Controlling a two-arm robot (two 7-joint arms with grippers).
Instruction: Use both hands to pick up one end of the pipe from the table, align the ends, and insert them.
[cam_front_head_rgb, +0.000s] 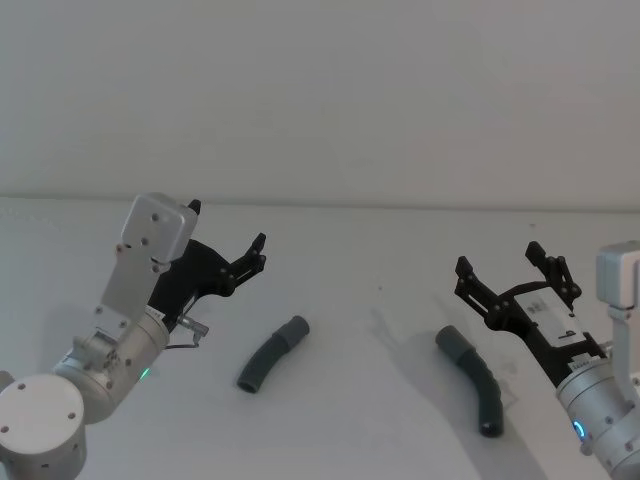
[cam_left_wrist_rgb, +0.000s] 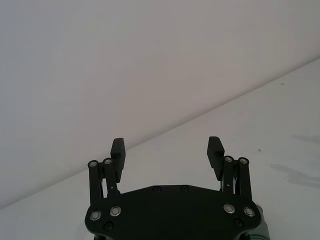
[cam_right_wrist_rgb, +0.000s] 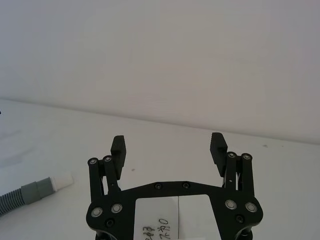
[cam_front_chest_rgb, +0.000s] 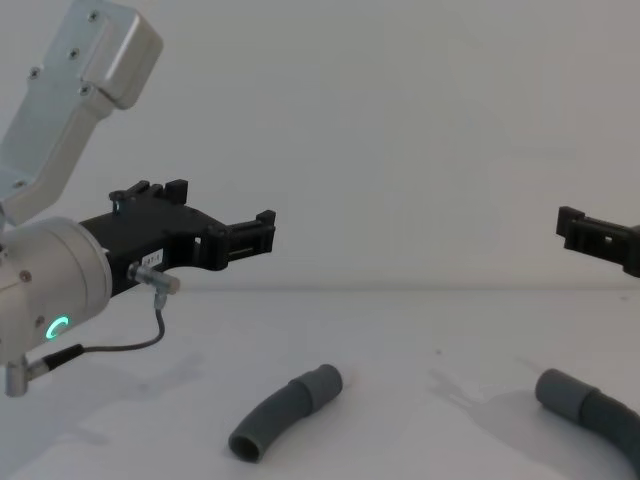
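Two curved dark-grey pieces of the pipe lie apart on the white table. The left piece has its wider collar at the far end. The right piece lies nearer my right arm. My left gripper hovers open above the table, left of and beyond the left piece. Beyond the right piece, my right gripper is raised and open too, holding nothing. In the right wrist view a pipe end shows a grey collar with a white tip.
A plain pale wall rises behind the table's far edge. A thin cable loops under my left wrist. Bare table lies between the two pieces and in front of them.
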